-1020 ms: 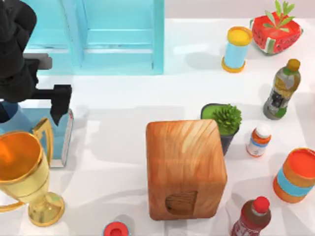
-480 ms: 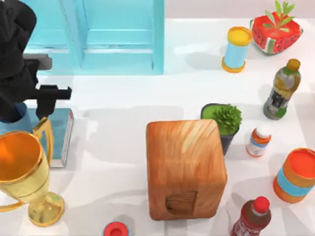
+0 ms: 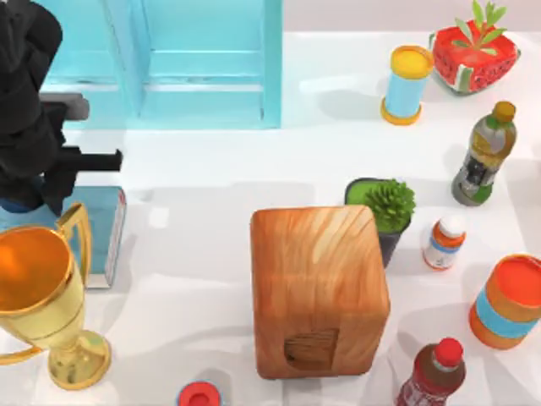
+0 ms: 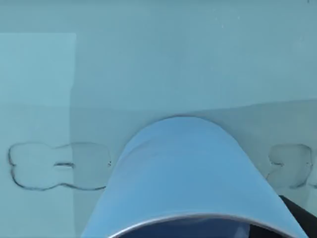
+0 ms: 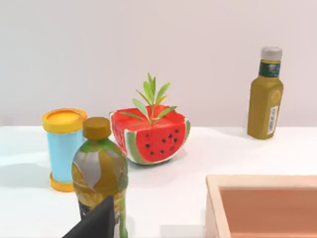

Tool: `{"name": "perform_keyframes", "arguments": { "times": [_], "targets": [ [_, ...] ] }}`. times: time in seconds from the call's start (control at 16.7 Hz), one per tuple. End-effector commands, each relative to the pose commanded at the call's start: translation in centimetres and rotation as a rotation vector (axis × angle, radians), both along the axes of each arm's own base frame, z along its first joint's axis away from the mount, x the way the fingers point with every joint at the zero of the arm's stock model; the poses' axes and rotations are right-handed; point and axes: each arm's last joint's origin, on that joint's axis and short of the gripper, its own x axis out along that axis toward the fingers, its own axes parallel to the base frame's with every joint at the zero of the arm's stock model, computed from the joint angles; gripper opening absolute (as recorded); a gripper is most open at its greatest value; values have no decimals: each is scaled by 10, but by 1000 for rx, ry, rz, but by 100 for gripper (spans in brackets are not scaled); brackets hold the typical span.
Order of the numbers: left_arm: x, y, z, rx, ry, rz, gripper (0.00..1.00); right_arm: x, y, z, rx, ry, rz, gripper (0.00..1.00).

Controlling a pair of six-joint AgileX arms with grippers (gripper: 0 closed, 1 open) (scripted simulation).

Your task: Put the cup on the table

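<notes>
With the left hand (image 3: 52,173) over the teal book (image 3: 95,227), its grip unclear, the cup (image 4: 190,173) needs bare surface (image 3: 194,228) clear of the trophy (image 3: 38,296).

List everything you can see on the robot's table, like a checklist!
Surface: white table, glossy, crowded at both sides.
Job's things: blue cup over the teal book at the left, not on the table yet.
Clutter: gold trophy, wooden block, potted plant, canister, watermelon pot, green bottle, white bottle, orange can, red bottle.
Grippers: left end effector right at the cup; right end effector near the green bottle.
Cables: nothing seen.
Surroundings: turquoise cabinet at the back, plain wall.
</notes>
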Motion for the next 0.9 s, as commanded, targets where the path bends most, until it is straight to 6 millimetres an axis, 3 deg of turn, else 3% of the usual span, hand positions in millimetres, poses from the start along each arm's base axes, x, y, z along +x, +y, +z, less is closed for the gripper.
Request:
{"name": "perform_keyframes", "arguments": {
  "times": [0.36,0.72,0.9],
  "targets": [
    [0,-1,2,0,-3,-3,0,0,0,0,0,0,0,100],
    [0,-1,44,0,1,-3,0,0,0,0,0,0,0,100],
    [0,-1,51,0,-2,-2,0,0,0,0,0,0,0,100]
  ]
}}
